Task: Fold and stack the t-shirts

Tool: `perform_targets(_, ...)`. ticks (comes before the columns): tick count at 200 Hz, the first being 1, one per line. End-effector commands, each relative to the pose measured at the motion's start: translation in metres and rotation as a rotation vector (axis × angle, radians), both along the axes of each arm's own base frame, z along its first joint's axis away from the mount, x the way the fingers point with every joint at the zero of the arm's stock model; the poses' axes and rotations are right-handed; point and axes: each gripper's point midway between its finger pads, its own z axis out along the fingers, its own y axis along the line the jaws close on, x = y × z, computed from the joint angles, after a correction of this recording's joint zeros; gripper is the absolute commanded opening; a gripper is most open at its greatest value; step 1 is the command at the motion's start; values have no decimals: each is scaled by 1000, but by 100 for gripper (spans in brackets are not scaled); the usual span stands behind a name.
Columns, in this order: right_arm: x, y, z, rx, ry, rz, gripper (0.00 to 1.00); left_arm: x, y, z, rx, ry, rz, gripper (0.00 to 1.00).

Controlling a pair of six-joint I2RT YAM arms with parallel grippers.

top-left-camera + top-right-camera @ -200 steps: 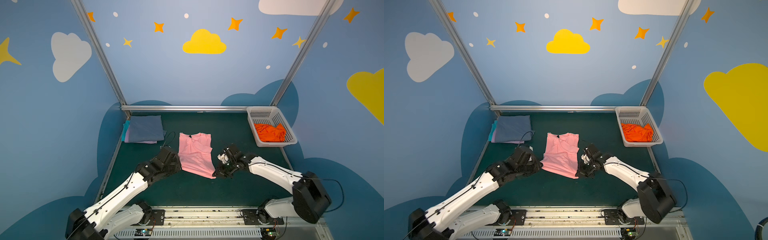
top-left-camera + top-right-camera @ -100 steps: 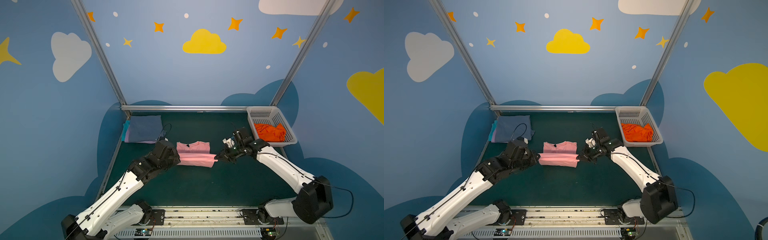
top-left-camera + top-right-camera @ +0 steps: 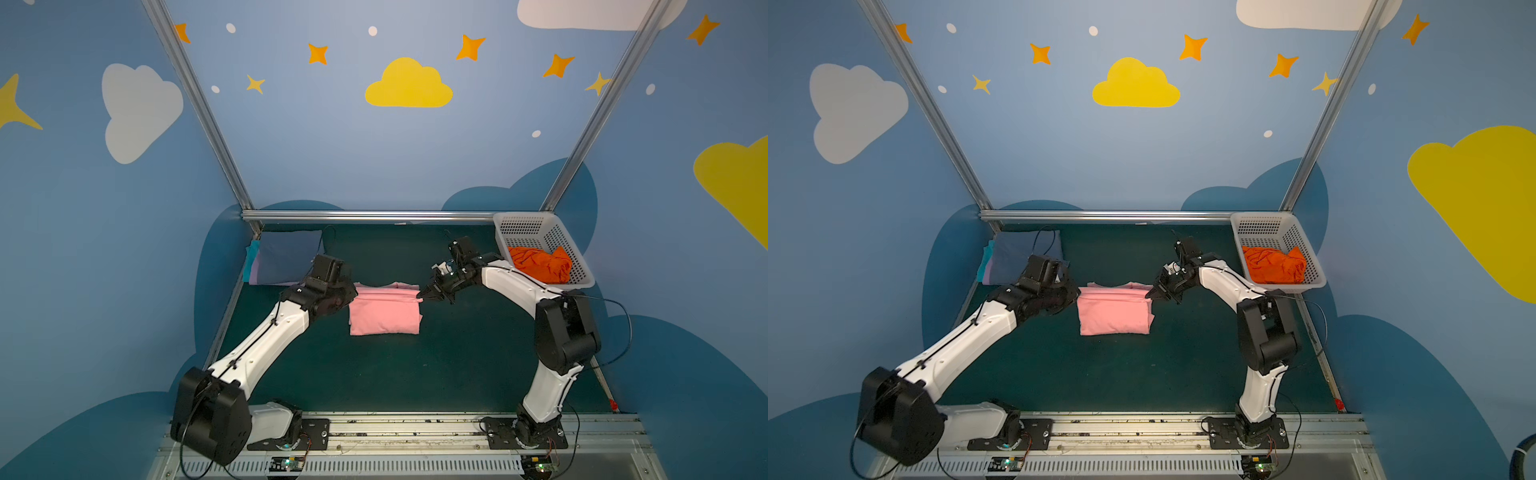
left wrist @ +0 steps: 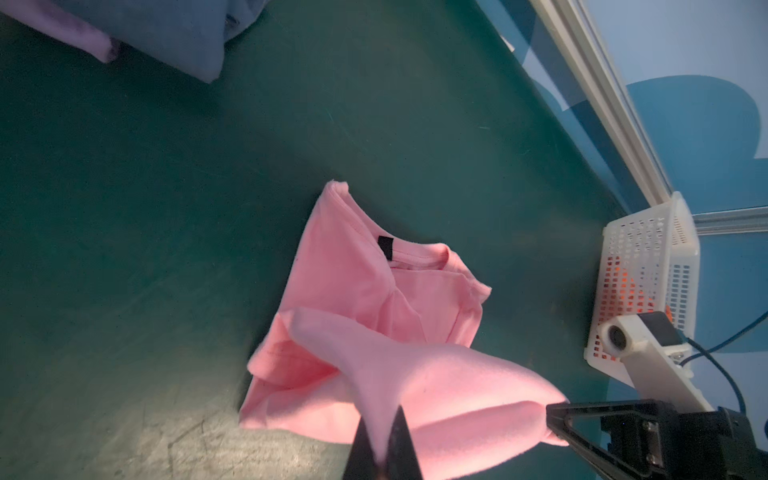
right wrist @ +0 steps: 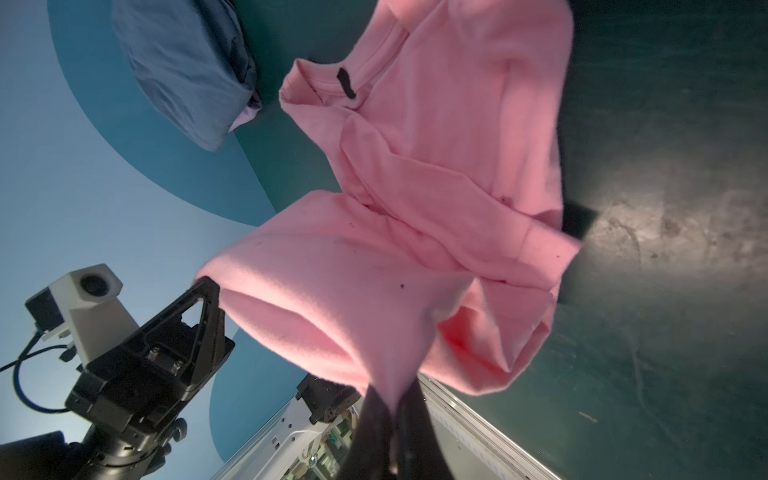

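- While it hung doubled between the two arms, the pink t-shirt (image 3: 384, 311) sat at the middle of the green surface (image 3: 415, 374). Its lower layers lay flat and its far fold was lifted.
- A dark neck label (image 4: 385, 247) showed on the flat part.
- The left gripper (image 3: 352, 293) was clamped on the fold's left end, and the wrist view showed its tips pinching pink cloth.
- The right gripper (image 3: 422, 293) was clamped on the fold's right end in the same way.
- At the far left lay a folded stack, with the slate-blue t-shirt (image 3: 286, 259) on top. The edges of the lavender t-shirt (image 3: 256, 272) and the teal t-shirt (image 3: 249, 257) peeked out on its left.
- At the far right, well apart, the white basket (image 3: 523, 226) held the crumpled orange t-shirt (image 3: 538, 264).
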Motion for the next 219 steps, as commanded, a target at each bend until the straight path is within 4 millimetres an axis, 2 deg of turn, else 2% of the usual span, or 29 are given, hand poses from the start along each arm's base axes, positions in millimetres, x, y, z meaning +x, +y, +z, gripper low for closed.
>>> perform_targets(1,21,-5,-6,12,-2,-34,0,26,2,-4,11,-2,1,4)
perform_targets(32,50,-12,-23,24,8,-81,0,55,-1,-17,3,19,-23,4)
perform_targets(94,115,-15,-38,41,-15,-131,0,98,8,-40,1,53,9,4)
perform_targets(107,122,-15,-45,37,-2,-132,14,107,12,-46,8,65,18,7)
perform_targets(121,124,-13,-52,31,9,-130,28,119,16,-53,10,80,26,21)
perform_targets(136,127,-17,-58,13,10,-141,33,134,21,-62,17,102,34,33)
perform_targets(160,138,-25,-50,26,-23,-177,36,154,28,-61,26,122,47,34)
perform_targets(176,145,-31,-31,28,-94,-191,36,154,31,-47,32,111,60,36)
perform_targets(188,147,-32,-13,21,-167,-182,31,148,36,-37,39,91,84,37)
perform_targets(201,145,-27,3,14,-235,-153,18,138,33,-27,34,66,88,34)
perform_targets(219,137,-12,17,2,-312,-91,1,121,15,-24,41,62,44,25)
